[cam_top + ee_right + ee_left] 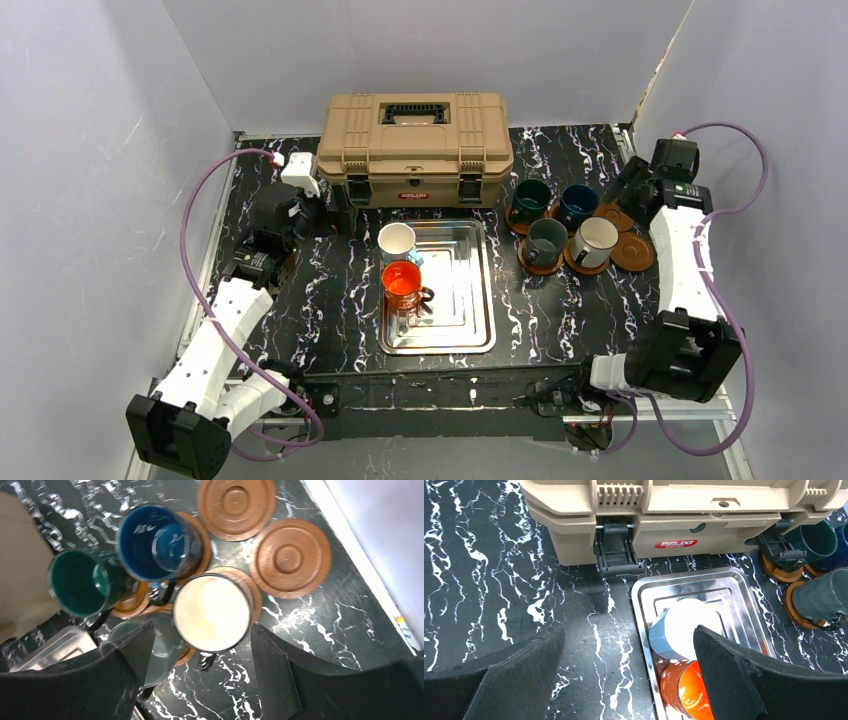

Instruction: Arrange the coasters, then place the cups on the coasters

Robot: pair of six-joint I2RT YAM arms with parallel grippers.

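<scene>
Four cups stand on brown coasters at the right: teal [530,198], navy [578,203], grey-green [546,240] and cream [596,240]. Two coasters lie bare, one [236,505] beyond the other [291,557]. My right gripper [201,630] hangs open above the cream cup [212,612], its fingers on either side and apart from it. The left finger hides part of the grey-green cup [160,652]. A white cup [397,240] and an orange cup [403,282] stand in the steel tray [470,300]. My left gripper [629,640] is open and empty over the tray's left rim [644,630].
A tan toolbox [415,145] fills the back centre, close behind the tray and the teal cup. The right wall runs just past the bare coasters. Black marble table [310,290] shows to the left of the tray and in front of the cups [580,310].
</scene>
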